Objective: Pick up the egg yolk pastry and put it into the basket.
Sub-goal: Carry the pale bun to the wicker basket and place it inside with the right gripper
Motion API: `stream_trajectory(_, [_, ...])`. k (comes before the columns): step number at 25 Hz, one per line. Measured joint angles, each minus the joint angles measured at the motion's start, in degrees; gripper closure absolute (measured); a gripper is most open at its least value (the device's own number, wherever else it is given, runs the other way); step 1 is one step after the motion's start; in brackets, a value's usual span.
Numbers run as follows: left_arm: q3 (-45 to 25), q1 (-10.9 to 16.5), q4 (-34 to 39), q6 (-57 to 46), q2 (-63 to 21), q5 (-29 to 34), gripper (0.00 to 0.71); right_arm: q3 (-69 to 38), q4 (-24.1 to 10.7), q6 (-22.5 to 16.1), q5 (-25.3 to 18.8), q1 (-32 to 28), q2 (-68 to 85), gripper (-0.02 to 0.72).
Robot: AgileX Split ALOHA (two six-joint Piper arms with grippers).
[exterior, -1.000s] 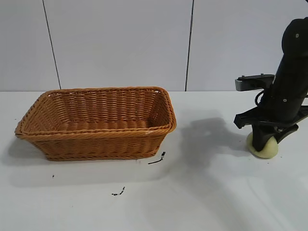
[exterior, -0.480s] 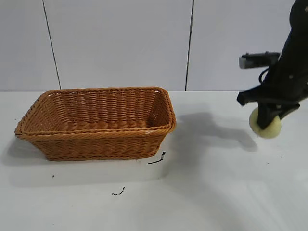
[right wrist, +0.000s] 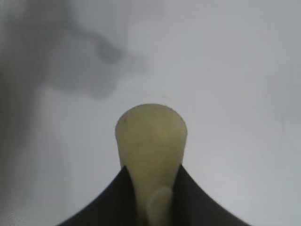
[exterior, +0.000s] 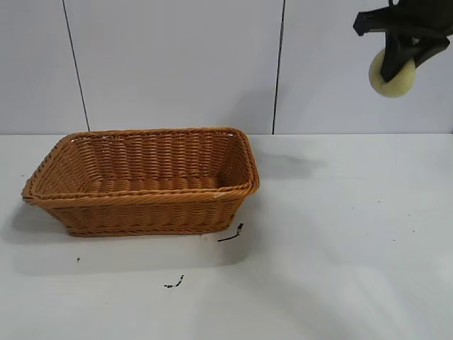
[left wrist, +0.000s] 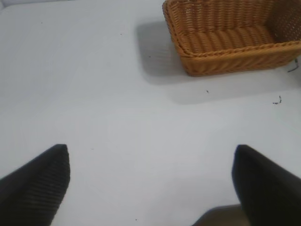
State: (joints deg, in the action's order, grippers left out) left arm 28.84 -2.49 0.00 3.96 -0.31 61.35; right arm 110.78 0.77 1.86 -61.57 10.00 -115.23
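My right gripper [exterior: 395, 65] is shut on the egg yolk pastry [exterior: 393, 76], a pale yellow-green lump, and holds it high above the table at the far right, well to the right of the basket. In the right wrist view the pastry [right wrist: 151, 141] is squeezed between the two black fingers [right wrist: 113, 202]. The orange-brown wicker basket [exterior: 42, 185] stands on the table at the left and holds nothing that I can see. It also shows in the left wrist view [left wrist: 188, 52]. My left gripper [left wrist: 151, 188] is open, over bare table away from the basket; it is out of the exterior view.
Two small black scraps [exterior: 231, 235] [exterior: 174, 283] lie on the white table just in front of the basket. A white panelled wall stands behind the table. A shadow [right wrist: 101, 61] falls on the table beside the basket's right end.
My right gripper has lifted the pastry from the table surface straight up to near the top of the exterior view. The basket has not moved.
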Motion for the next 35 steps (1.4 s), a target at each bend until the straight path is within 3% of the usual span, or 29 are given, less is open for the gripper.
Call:
stream_trajectory(8, [0.0,0.0,0.0,0.0,0.0,0.0,0.014,11.64,-0.05,-1.04,-4.03,15.22,-8.25,0.623])
stream_trajectory(16, [0.0,0.0,0.0,0.0,0.0,0.0,0.014,12.2,-1.29,-1.86,2.6,27.49,-15.36,0.623])
stream_trajectory(24, [0.0,0.0,0.0,0.0,0.0,0.0,0.014,12.2,-2.28,-2.53,9.93,28.63,-24.73,0.623])
stream_trajectory(26, [0.0,0.0,0.0,0.0,0.0,0.0,0.014,12.2,-2.35,-2.72,10.69,28.63,-26.14,0.558])
stream_trajectory(28, [0.0,0.0,0.0,0.0,0.0,0.0,0.014,12.2,-1.97,-2.72,10.69,28.63,-26.3,0.414])
stream_trajectory(30, [0.0,0.0,0.0,0.0,0.0,0.0,0.014,12.26,-1.87,-2.72,10.95,28.63,-26.3,0.22])
stream_trajectory(31, [0.0,0.0,0.0,0.0,0.0,0.0,0.014,12.26,-1.87,-2.72,10.95,28.63,-26.3,0.22])
stream_trajectory(34, [0.0,0.0,0.0,0.0,0.0,0.0,0.014,12.47,-1.92,-3.36,10.7,28.63,-25.82,0.043])
stream_trajectory(35, [0.0,0.0,0.0,0.0,0.0,0.0,0.014,12.47,-1.92,-3.41,10.41,28.63,-25.26,0.033])
